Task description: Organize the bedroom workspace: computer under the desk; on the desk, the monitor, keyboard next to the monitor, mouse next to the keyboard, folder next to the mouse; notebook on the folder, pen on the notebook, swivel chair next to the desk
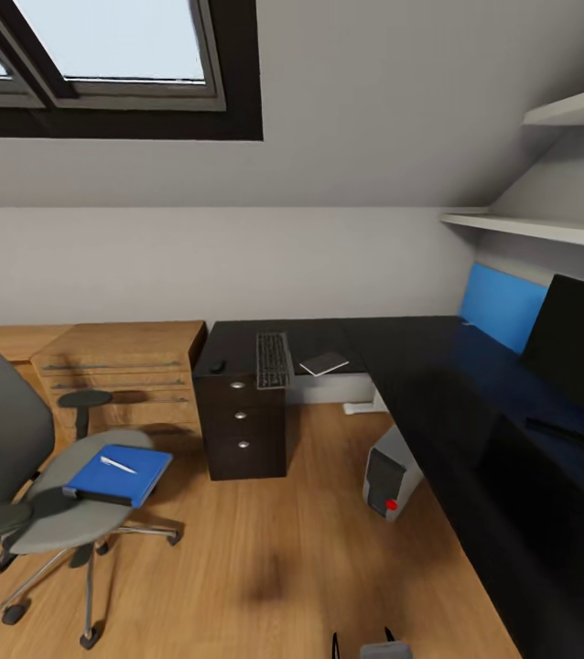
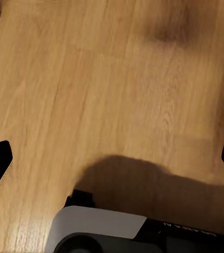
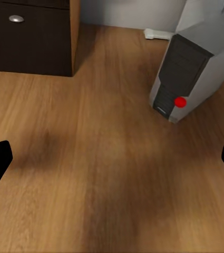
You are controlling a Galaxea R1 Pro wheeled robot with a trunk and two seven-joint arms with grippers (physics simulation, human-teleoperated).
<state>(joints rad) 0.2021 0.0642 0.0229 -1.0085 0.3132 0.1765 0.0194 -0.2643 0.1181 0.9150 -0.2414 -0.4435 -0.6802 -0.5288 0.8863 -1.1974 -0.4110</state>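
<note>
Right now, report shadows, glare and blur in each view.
Head view: soft and grainy; the desk top is near-black with a faint blue sheen, and a dim shadow patch lies on the floor. Left wrist view: a broad dark shadow on the floorboards. Right wrist view: sharper, the computer crisp.

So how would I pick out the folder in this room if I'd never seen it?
Find the grey swivel chair on the wooden floor, left of the black desk. On its seat lies the folder, a flat bright blue rectangle. A slim white pen rests on top of it, and it is the only blue thing on the chair.
</note>
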